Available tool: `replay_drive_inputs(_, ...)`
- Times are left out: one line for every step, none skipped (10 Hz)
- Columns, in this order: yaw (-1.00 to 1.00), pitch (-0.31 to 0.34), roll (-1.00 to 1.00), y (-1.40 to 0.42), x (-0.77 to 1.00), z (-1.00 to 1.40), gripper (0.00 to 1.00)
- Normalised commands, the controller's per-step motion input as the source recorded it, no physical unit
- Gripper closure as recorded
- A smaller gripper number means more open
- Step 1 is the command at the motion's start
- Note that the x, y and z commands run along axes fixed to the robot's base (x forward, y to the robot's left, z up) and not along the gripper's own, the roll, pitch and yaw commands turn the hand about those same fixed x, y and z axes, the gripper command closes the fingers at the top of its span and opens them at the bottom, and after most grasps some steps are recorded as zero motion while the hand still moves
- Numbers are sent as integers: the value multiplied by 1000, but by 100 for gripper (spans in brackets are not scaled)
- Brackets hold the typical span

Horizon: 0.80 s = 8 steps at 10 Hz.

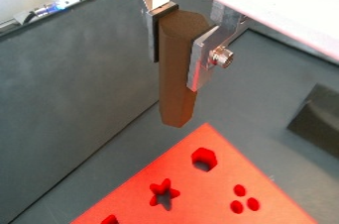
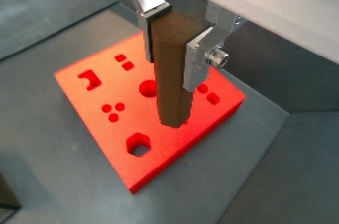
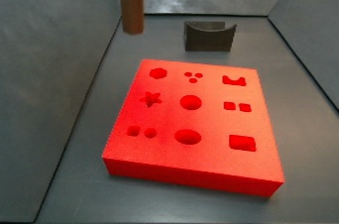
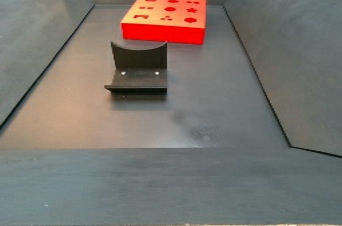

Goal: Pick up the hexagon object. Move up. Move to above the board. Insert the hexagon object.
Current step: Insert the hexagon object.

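Grey floor: one board (image 2: 99,119); pincer (image 2: 179,32) grips one hexagon object (image 2: 171,74).

Gripper (image 2: 176,32): bright silver metal fingers (image 2: 199,57). Above the board (image 2: 146,119), matt red plastic: the hexagon object (image 2: 171,69), matt brown, wood-like. Fixture (image 4: 138,67): dull dark.

- i get even, soft light from above in all four views; the grey floor (image 4: 187,100) reads flat and dim.
- the board (image 3: 199,119) glows a saturated red, nearly blown out in a wrist view (image 1: 185,183), its holes going soft.
- the gripper (image 2: 175,22) sits close to the lens: silver fingers (image 2: 200,55) catch a bright sheen, and the hexagon object (image 2: 172,69) between them has one dark shaded face.
- a white overexposed band cuts across both wrist views.
- the fixture (image 4: 138,67) casts only a faint shadow.
- all pictures are low-resolution, slightly soft.
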Motion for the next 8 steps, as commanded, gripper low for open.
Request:
replay_drive_inputs(17,0,-147,226,169,-486,100)
replay_drive_inputs(0,0,-96,71,-86,-554,100)
replay_drive_inputs(0,3,-137,131,0,-560,100)
replay_drive_inputs(0,30,-156,174,360,-454,100)
replay_drive_inputs(-83,0,-124,89,137,-454,100)
replay_drive_inputs(-80,23,-171,334,466,-346,100)
replay_drive_inputs(-97,26,-173,291,474,-294,100)
replay_drive_inputs(-191,0,-97,146,180,-360,100)
